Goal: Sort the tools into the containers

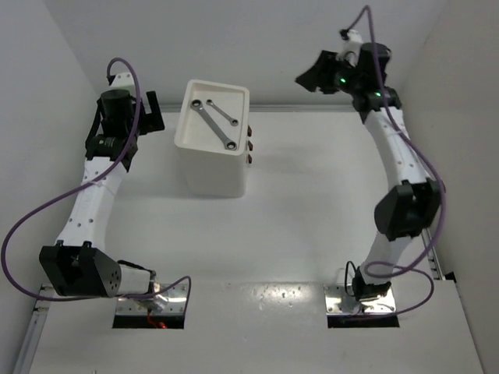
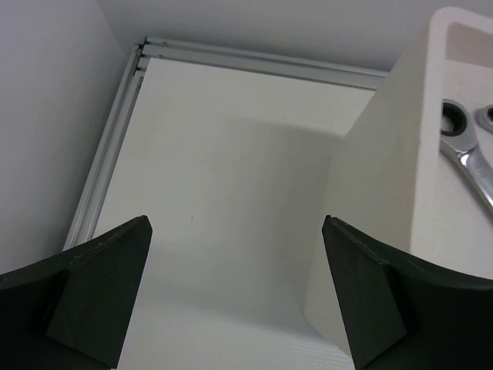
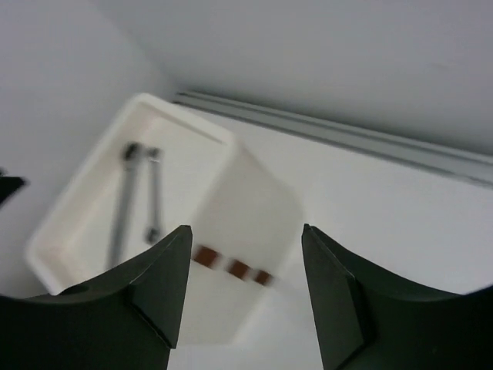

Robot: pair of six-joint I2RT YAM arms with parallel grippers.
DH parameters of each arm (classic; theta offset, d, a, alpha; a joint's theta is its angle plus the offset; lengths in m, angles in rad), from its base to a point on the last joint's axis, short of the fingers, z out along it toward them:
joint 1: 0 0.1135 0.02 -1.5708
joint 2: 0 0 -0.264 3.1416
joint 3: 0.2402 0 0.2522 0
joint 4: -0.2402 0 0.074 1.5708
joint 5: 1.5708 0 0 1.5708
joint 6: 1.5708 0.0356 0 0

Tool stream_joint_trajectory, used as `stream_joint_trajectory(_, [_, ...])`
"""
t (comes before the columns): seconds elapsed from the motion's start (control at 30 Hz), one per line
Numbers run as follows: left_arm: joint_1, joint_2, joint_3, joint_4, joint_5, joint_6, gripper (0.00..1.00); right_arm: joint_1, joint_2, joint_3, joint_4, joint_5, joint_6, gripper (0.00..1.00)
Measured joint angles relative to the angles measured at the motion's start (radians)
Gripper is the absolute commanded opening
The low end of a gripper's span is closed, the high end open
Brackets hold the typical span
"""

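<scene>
The white container [image 1: 209, 160] stands at the back left of the table, its drawer knobs [image 1: 250, 145] facing right. Two slim silver wrenches [image 1: 216, 121] lie side by side in its rimmed tray top. My left gripper [image 1: 153, 113] hovers just left of the container, open and holding nothing; in the left wrist view [image 2: 235, 223] the container wall [image 2: 377, 177] rises on the right and a wrench head [image 2: 462, 135] shows. My right gripper [image 1: 310, 75] is raised to the back right of the container, open and empty [image 3: 246, 229]. It looks down on the blurred container [image 3: 254, 208] and wrenches [image 3: 135, 196].
An aluminium rail [image 1: 327, 109] runs along the table's back edge below the white walls, also seen as a rail [image 2: 115, 131] on the left side. Metal mounting plates [image 1: 362, 300] sit at the near edge by the arm bases.
</scene>
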Motion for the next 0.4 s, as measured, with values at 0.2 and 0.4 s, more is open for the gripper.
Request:
stream_joint_trajectory(0.2, [0.079,0.014,-0.044,-0.021,0.022,-0.002,1.00,-0.245,-0.281,-0.431,-0.132,0.124,-0.280,0.66])
stream_joint_trajectory(0.4, [0.124,0.013,-0.229,0.001,0.030,0.000,1.00,-0.357,-0.377,-0.826,-0.192,0.174,-0.398,0.81])
